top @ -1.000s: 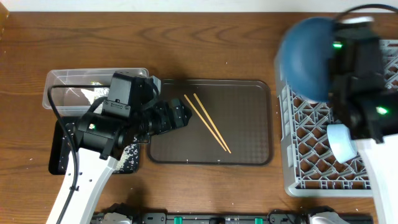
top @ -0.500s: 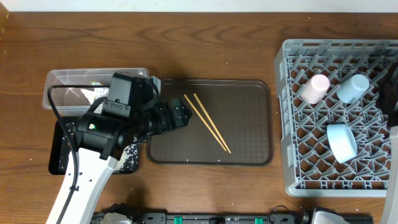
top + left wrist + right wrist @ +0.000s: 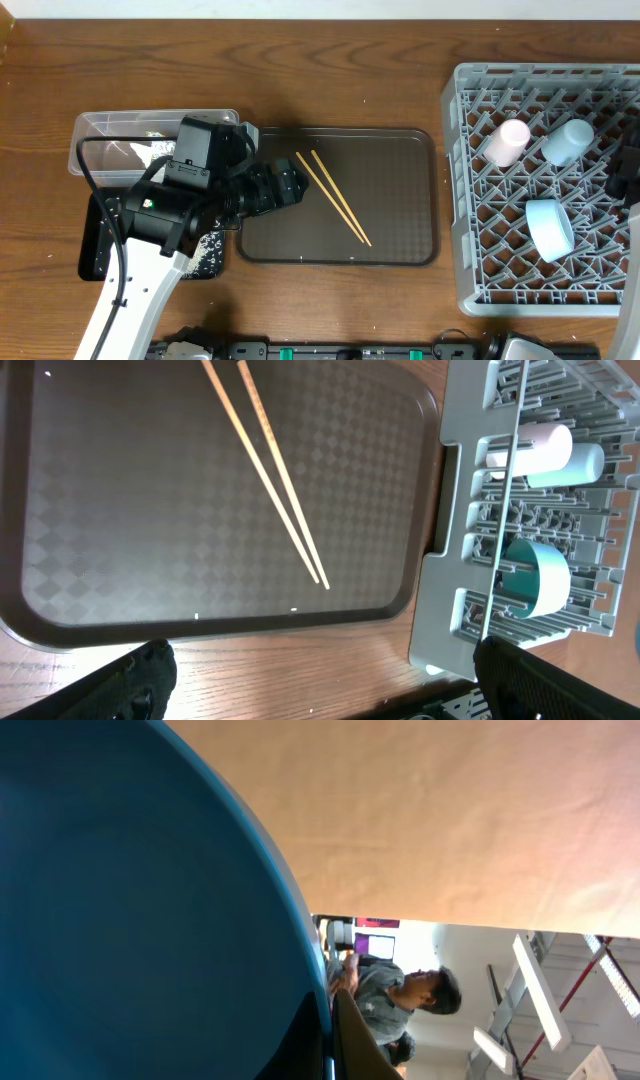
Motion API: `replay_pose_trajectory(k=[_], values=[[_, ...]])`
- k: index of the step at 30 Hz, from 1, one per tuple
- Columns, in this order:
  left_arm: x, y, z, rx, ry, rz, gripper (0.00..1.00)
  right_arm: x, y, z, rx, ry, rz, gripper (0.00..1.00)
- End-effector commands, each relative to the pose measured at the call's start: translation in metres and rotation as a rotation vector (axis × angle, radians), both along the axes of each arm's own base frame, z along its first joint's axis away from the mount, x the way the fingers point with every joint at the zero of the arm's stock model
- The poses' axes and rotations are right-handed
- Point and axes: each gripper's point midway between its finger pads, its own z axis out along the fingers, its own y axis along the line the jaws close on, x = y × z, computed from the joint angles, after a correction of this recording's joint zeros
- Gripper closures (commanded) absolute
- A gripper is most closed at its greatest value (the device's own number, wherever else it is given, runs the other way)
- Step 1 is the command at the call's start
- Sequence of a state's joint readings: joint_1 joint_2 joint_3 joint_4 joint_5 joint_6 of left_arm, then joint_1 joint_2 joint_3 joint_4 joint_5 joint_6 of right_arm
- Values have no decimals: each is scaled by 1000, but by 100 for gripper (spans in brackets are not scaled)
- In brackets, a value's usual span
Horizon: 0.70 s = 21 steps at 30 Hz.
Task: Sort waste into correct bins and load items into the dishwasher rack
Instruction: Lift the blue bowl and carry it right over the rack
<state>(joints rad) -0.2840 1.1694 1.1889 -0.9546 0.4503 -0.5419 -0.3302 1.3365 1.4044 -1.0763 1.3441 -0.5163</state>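
Your left arm (image 3: 150,215) rises from the lower left of the overhead frame and bends right. It carries the left tool (image 3: 288,186) tilted steeply downward over the left edge of the brown tray (image 3: 400,150). That tool is spread wide: in its wrist view one dark finger (image 3: 130,682) sits in each bottom corner with nothing between them. The two chopsticks (image 3: 333,197) lie side by side on the tray, just right of the tool, slanting toward the lower right.

Your right arm (image 3: 628,170) shows only at the right edge, beside the rack (image 3: 470,270). The right tool (image 3: 330,1040) is held nearly level and grips the blue plate (image 3: 130,920), which fills the left of its view.

In the rack stand the pink cup (image 3: 507,142) and the light blue cup (image 3: 567,140), with the pale bowl (image 3: 550,228) below them. The clear tub (image 3: 110,130) and the black tray (image 3: 95,250) sit on the bench (image 3: 350,70) at the left.
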Motion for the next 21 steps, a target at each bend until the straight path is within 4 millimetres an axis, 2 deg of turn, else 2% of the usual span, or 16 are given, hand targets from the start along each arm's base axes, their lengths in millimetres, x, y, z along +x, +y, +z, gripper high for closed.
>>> replay_pose_trajectory(k=[1, 8, 11, 21], values=[[1, -1, 5, -6, -15, -12, 2, -10, -8, -9, 18, 21, -37, 99], [1, -1, 5, -6, -15, -12, 2, -19, -25, -23, 44, 17, -87, 99], [1, -1, 5, -6, -15, -12, 2, -14, -28, -26, 52, 46, -82, 99], [1, -1, 5, -6, -15, -12, 2, 4, -42, -63, 134, 233, -80, 99]])
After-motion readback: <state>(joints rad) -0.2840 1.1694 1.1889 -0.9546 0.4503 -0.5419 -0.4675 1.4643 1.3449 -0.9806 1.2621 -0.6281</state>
